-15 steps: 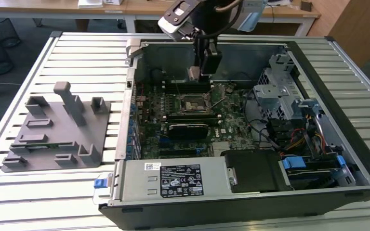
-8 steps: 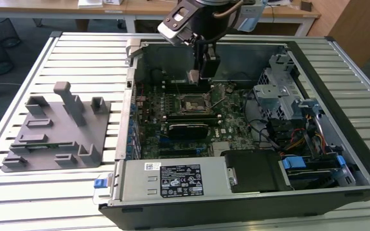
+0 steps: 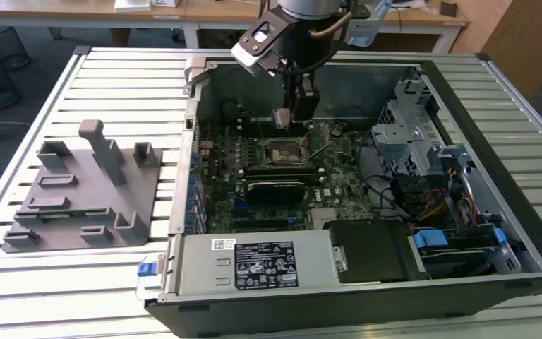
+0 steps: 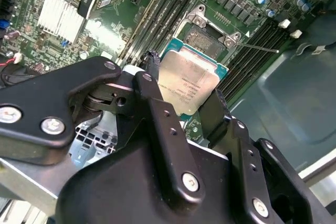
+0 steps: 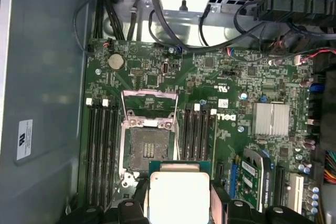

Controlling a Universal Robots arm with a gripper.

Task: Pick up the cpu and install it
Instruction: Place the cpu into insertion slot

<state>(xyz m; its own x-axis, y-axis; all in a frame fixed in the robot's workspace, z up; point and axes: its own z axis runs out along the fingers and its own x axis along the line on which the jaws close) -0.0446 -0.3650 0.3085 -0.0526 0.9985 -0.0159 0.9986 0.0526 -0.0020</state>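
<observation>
Slatted table (image 3: 45, 296) w/ open PC case (image 3: 521, 141); gripper (image 3: 291, 119) clamps cpu (image 4: 190, 83) by opposite edges, held level, hovering just beside open socket (image 5: 146, 149), prob. to leave underside clear for seating.

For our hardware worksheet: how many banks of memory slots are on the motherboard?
2. One bank runs beside the socket toward the grey case wall; the other bank runs along the socket's opposite side. The hand holding the cpu may hide more.
</observation>
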